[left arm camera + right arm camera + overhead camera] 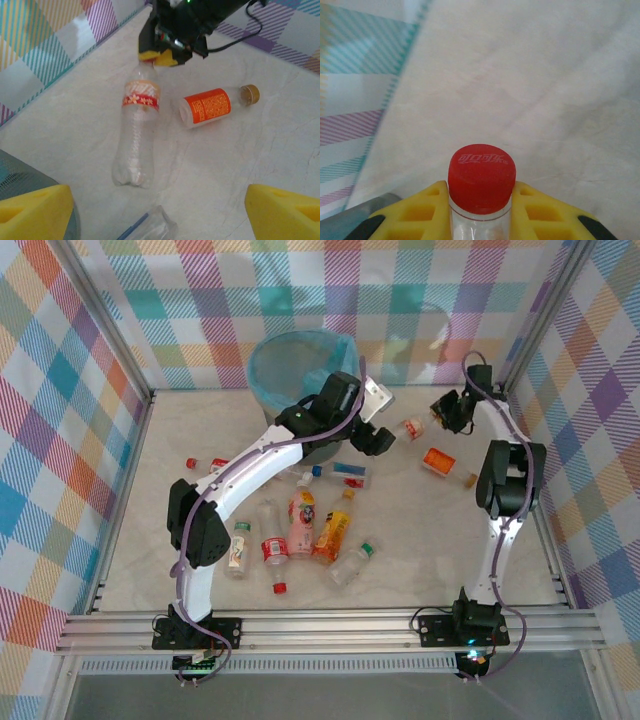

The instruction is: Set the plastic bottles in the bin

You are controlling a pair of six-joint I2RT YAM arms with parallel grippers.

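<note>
My right gripper point(481, 212) is shut on the neck of a clear bottle, just under its red cap point(481, 177). That bottle point(136, 135), with a red label, stretches low over the table from the right gripper point(165, 54) toward the left one. An orange bottle point(210, 106) with a tan cap lies beside it. My left gripper point(160, 220) is open, yellow fingertips point(35, 210) wide apart, with the end of a blue-labelled clear bottle point(150, 227) far below them. The bin point(300, 365) with its blue liner stands at the back, behind the left gripper point(378, 438).
Several more bottles lie mid-table: a pink one point(301, 523), a yellow-orange one point(333, 530), clear ones point(272, 535), one with a red cap point(280, 588). Checked walls close in the back and both sides.
</note>
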